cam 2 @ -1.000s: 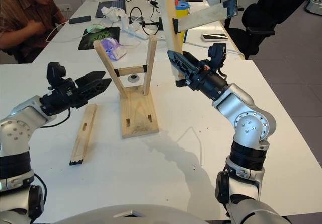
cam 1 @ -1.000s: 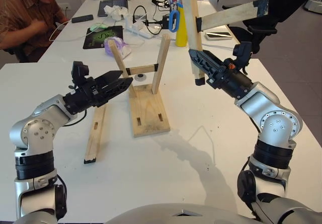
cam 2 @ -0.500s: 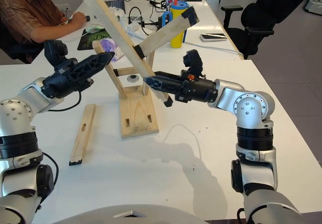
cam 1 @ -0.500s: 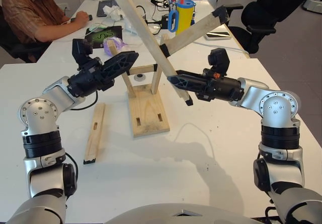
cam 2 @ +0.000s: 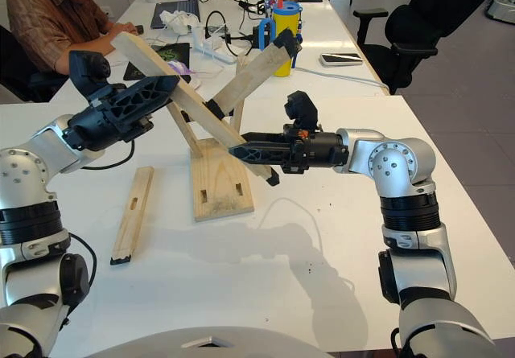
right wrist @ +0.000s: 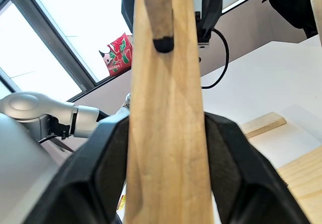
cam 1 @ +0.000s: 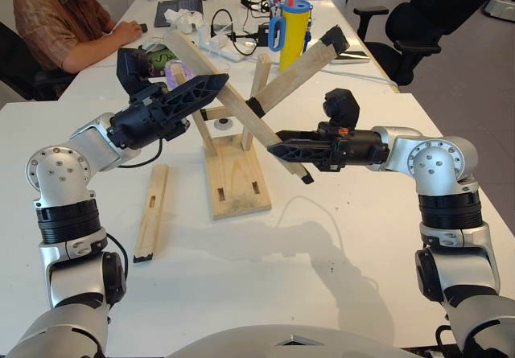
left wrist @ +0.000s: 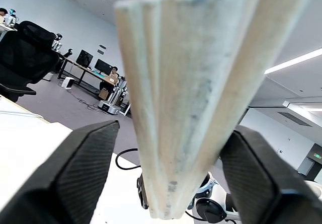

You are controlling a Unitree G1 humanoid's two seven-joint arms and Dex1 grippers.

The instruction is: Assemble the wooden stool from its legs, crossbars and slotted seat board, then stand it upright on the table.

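On the table (cam 1: 322,237) the seat board (cam 1: 237,177) lies flat, first leg pair (cam 1: 259,84) standing on it; a single leg with a crossbar attached, upright a second ago, now slants over it, clamped by the right gripper (cam 1: 278,145); the left gripper (cam 1: 217,80) has reached its top, grip unclear; slotting seems next.

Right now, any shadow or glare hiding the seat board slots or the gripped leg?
Left eye view: soft shadow on the table beside the seat board, slots readable. Right wrist view: window blown white behind the leg, wood unaffected. Left wrist view: ceiling strips bright.
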